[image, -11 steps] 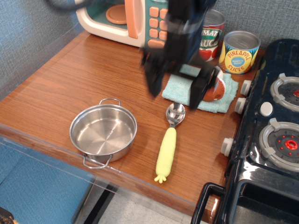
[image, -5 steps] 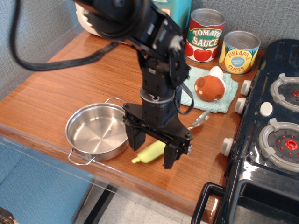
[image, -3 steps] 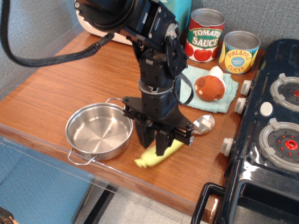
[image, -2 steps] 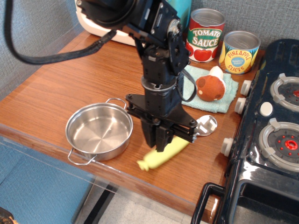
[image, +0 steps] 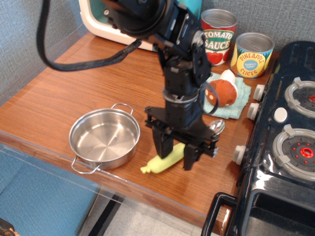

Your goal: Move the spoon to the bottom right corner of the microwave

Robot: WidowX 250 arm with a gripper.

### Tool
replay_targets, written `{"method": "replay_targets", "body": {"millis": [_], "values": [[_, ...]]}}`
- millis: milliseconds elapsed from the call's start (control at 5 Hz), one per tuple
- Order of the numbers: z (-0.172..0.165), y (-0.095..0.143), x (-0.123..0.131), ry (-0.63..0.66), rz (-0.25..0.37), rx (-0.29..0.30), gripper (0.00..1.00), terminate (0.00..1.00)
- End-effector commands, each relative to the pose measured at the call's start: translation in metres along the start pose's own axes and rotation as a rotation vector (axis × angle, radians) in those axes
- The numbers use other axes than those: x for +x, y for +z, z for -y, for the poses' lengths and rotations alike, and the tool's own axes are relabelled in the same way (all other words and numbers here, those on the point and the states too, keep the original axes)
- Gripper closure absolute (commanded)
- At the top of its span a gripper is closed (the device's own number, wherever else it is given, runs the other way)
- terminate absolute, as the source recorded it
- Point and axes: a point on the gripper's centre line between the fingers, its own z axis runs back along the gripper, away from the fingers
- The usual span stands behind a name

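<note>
The spoon lies slantwise near the table's front edge, its yellow-green handle (image: 158,164) toward the pot and its silver bowl (image: 216,127) toward the stove. My gripper (image: 175,153) points straight down over the handle. Its two black fingers (image: 163,144) stand apart, one on each side of the handle, so it is open. The arm hides the middle of the spoon. The microwave (image: 97,21) stands at the back left. Only part of its cream body and a strip of teal show behind the arm.
A steel two-handled pot (image: 104,142) sits left of the spoon. A tomato sauce can (image: 220,37) and a pineapple can (image: 252,55) stand at the back. A brown mushroom toy (image: 222,93) lies on a teal cloth (image: 239,101). A black stove (image: 290,142) fills the right side.
The gripper came down on the spoon handle and shut on it, turning the spoon from upright to slantwise. Now the fingers have spread apart again and the gripper has shifted slightly right.
</note>
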Motion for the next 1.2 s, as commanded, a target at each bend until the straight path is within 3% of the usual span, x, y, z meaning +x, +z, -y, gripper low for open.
{"method": "replay_targets", "body": {"millis": [0,200,400,800,1000], "values": [[-0.007,-0.022,0.013,0.003,-0.067,0.051,0.0,0.0],[-0.008,-0.029,0.016,0.01,-0.093,0.055,0.0,0.0],[-0.006,-0.032,0.017,0.003,-0.092,0.061,1.0,0.0],[0.002,-0.02,0.022,-0.018,-0.066,0.045,1.0,0.0],[0.01,0.007,0.031,-0.016,-0.023,0.029,1.0,0.0]]}}
